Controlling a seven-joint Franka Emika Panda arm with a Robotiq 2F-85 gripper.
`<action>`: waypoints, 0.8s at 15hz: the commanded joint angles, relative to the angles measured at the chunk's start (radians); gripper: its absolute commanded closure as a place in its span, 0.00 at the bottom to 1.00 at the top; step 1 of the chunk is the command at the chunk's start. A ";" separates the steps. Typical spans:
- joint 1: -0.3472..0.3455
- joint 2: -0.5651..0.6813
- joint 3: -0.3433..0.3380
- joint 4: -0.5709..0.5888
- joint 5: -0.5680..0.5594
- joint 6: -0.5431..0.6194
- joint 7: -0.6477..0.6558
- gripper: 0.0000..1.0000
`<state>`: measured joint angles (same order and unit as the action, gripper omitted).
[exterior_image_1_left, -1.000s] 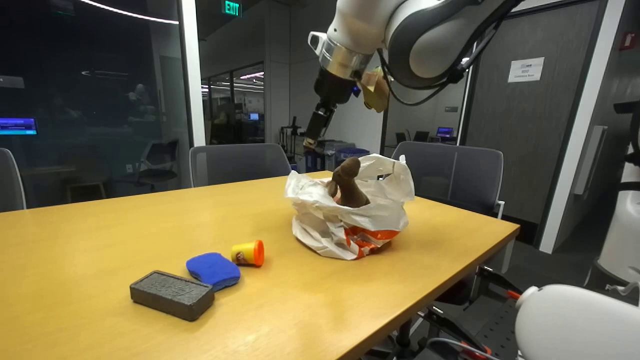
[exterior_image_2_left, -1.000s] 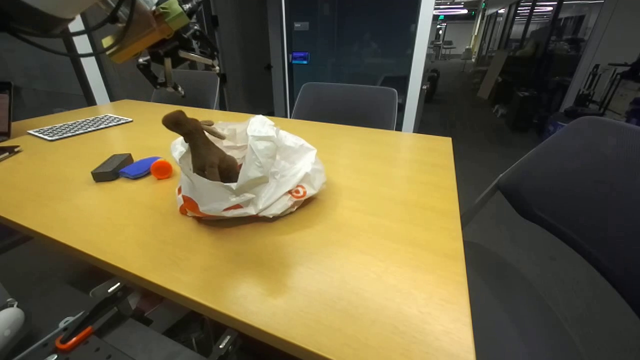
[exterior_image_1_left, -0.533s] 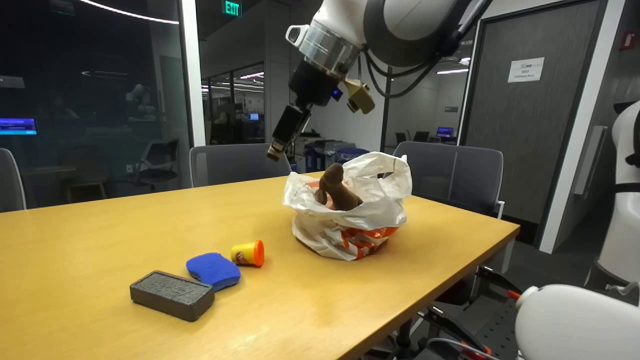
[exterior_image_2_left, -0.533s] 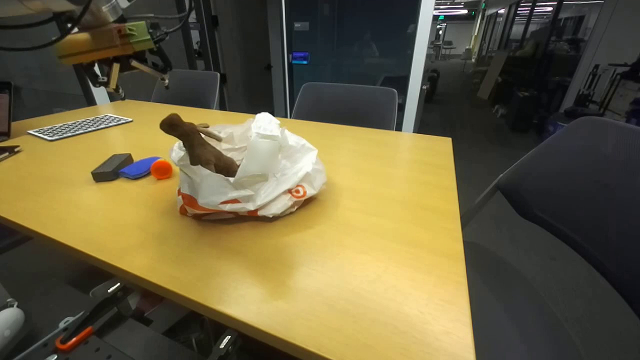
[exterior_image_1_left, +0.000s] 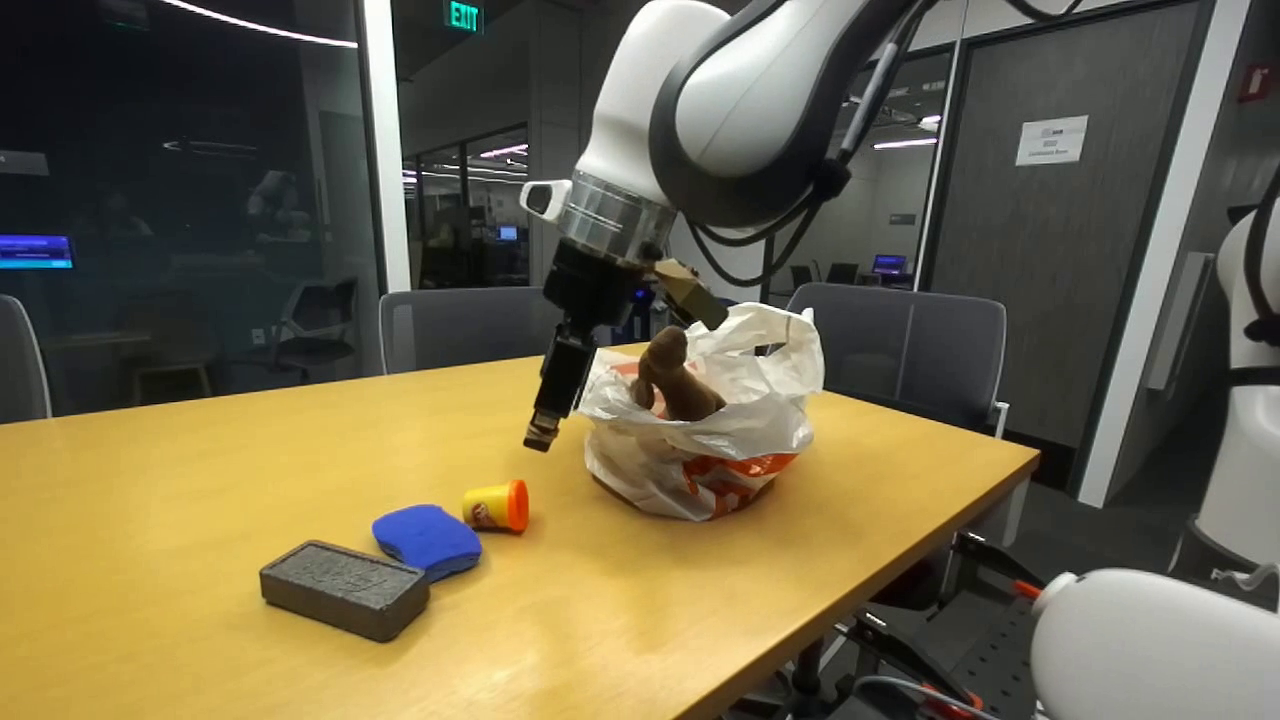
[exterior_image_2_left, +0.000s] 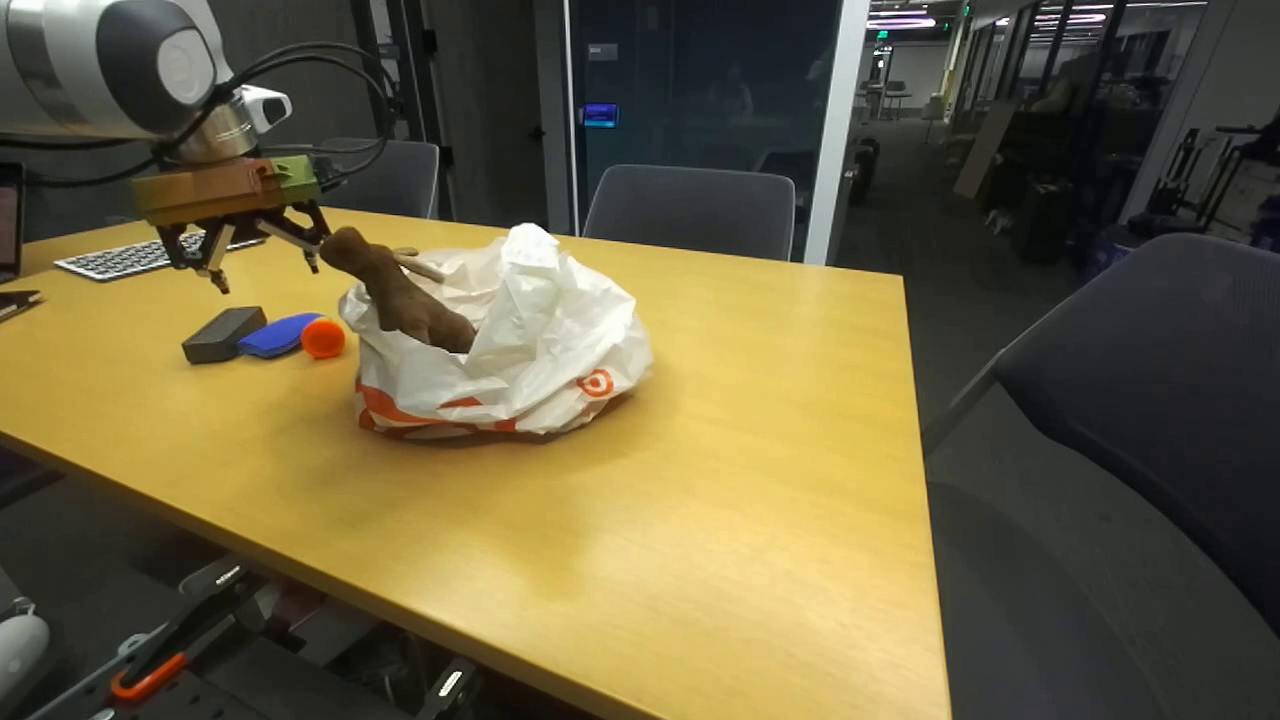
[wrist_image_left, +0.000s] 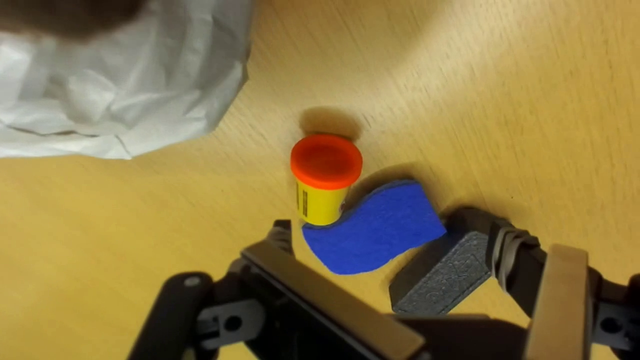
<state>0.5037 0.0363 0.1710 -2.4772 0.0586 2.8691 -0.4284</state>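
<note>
Both jaws stand wide and empty above the tabletop (exterior_image_1_left: 200, 460), so an off-centre descent could nudge the yellow tub (wrist_image_left: 324, 186), lying on its side, into rolling.

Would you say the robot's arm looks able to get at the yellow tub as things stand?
Probably yes: the pincer is open and holds nothing, and nothing lies over the yellow tub. The blue sponge right beside it may leave little room on that side.

In an exterior view, chairs (exterior_image_1_left: 900, 350) are set beyond the table (exterior_image_1_left: 540, 615); a grey door (exterior_image_1_left: 1060, 240) is seen far right.
</note>
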 joint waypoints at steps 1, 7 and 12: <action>-0.089 0.106 0.089 0.082 -0.030 0.036 -0.035 0.00; -0.154 0.247 0.075 0.183 -0.247 0.038 0.064 0.00; -0.168 0.340 0.091 0.256 -0.271 0.001 0.076 0.00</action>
<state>0.3475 0.3159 0.2404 -2.2889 -0.1818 2.8934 -0.3868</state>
